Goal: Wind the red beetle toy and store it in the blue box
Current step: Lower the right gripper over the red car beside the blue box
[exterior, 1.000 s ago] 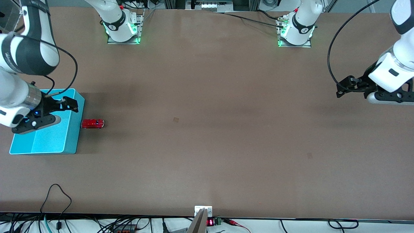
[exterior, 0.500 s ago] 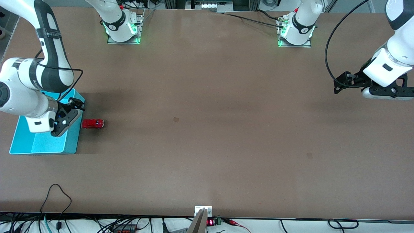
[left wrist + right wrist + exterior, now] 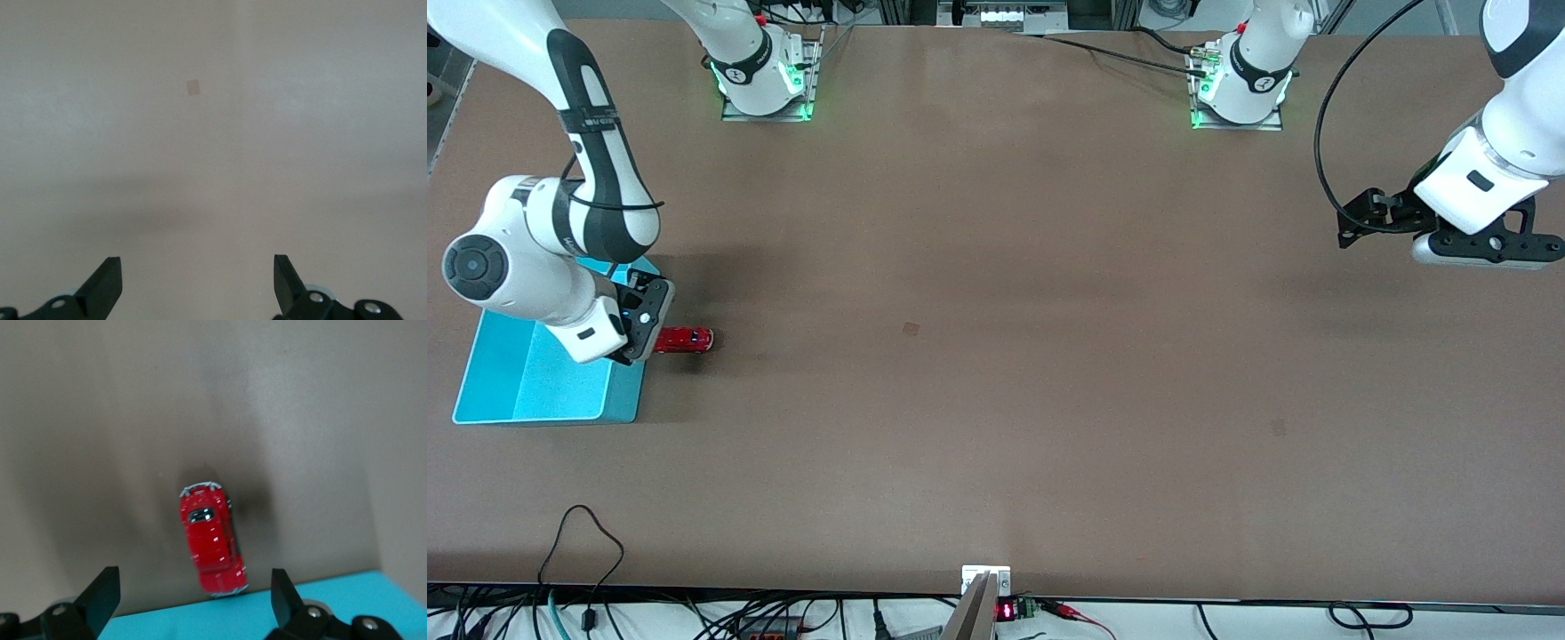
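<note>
The red beetle toy [image 3: 685, 340] [image 3: 212, 540] stands on the table, one end close against the outer wall of the blue box [image 3: 543, 378] [image 3: 267, 617], at the right arm's end of the table. My right gripper [image 3: 649, 327] [image 3: 193, 600] hangs open over that box wall and the car's near end, touching nothing. Its fingers [image 3: 103, 593] stand wide on either side of the car. My left gripper [image 3: 1485, 260] [image 3: 195, 280] is open and empty, up over bare table at the left arm's end.
The brown table [image 3: 996, 267] carries two small dark marks [image 3: 911, 329] [image 3: 1278, 427], one also seen as a mark [image 3: 193, 87] in the left wrist view. A cable [image 3: 1325, 133] loops from the left arm. The box floor [image 3: 560, 382] holds nothing.
My right gripper has swung from over the box's inside to over its wall beside the car. My left gripper has drifted a little toward its base. The car has not moved.
</note>
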Robot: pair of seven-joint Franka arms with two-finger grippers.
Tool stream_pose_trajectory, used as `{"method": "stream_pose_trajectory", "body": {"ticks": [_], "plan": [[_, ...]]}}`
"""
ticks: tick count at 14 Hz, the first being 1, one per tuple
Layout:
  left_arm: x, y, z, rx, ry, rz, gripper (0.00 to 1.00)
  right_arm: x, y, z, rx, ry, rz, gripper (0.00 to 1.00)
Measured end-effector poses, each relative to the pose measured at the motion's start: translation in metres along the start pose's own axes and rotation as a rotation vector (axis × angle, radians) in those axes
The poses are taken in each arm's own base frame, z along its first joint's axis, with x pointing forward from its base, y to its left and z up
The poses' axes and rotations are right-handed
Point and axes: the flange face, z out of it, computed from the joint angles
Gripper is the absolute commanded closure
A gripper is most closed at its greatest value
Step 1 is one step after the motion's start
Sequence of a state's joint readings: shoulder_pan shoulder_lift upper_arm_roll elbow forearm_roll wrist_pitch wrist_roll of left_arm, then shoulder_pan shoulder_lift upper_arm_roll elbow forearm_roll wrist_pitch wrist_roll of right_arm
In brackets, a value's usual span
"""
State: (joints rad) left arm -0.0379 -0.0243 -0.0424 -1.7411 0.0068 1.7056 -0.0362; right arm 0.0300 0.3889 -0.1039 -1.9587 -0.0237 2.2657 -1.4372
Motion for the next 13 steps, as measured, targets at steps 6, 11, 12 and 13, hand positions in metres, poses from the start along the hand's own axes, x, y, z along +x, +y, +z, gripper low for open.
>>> {"method": "stream_pose_trajectory", "body": {"ticks": [6,11,12,13], "plan": [[-0.002,0.004,-0.015,0.0,0.013,0.007,0.0,0.004,0.001,0.046,-0.019,0.001,-0.092,0.0],[-0.002,0.01,-0.025,0.0,0.031,0.017,0.0,0.0,-0.004,0.067,-0.03,0.001,-0.127,0.0],[-0.002,0.009,-0.024,0.0,0.03,0.014,0.0,0.001,-0.004,0.07,-0.035,0.001,-0.134,0.0],[-0.002,0.008,-0.024,0.0,0.028,0.013,0.0,0.001,-0.004,0.072,-0.036,0.001,-0.136,0.0]]}}
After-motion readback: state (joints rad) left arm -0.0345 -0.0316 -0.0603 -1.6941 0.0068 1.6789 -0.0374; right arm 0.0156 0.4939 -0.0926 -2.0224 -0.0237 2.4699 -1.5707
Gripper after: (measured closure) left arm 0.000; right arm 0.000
